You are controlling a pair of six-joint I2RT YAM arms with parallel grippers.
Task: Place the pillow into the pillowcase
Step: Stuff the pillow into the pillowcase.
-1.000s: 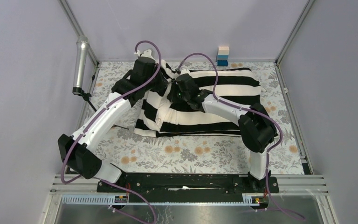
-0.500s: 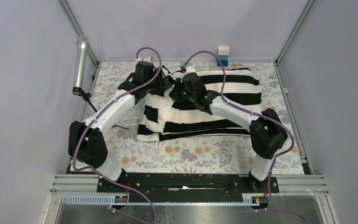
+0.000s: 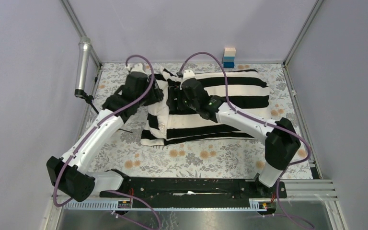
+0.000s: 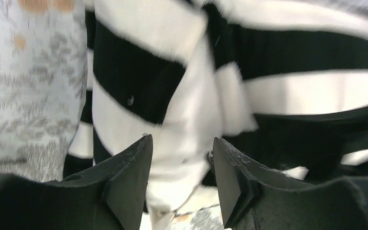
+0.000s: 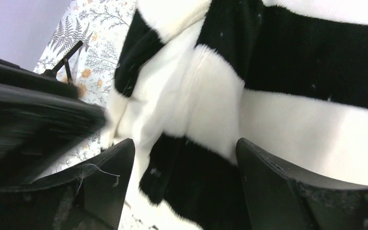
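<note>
The black and white striped pillowcase [image 3: 242, 88] lies plump across the back middle of the table, its left end bunched in folds. The pillow does not show as plain fabric; it is hidden under the stripes. My left gripper [image 3: 156, 94] hangs over that left end. In the left wrist view it [image 4: 181, 139] is open, with the pillowcase [image 4: 139, 81] lying below the spread fingers. My right gripper [image 3: 176, 95] is just to the right of it. In the right wrist view it [image 5: 184, 141] is open wide above the striped pillowcase [image 5: 306, 72].
The floral table covering [image 3: 196, 158] spreads in front of the pillowcase. A small blue and cream block stack [image 3: 229, 57] stands at the back wall. A silver cylinder [image 3: 83, 62] hangs on the left frame post. The left arm [image 5: 28, 110] shows dark beside my right fingers.
Both grippers have opened and let go of the cloth. The raised left end of the pillowcase has dropped onto the table. The left arm has drawn back to the left.
</note>
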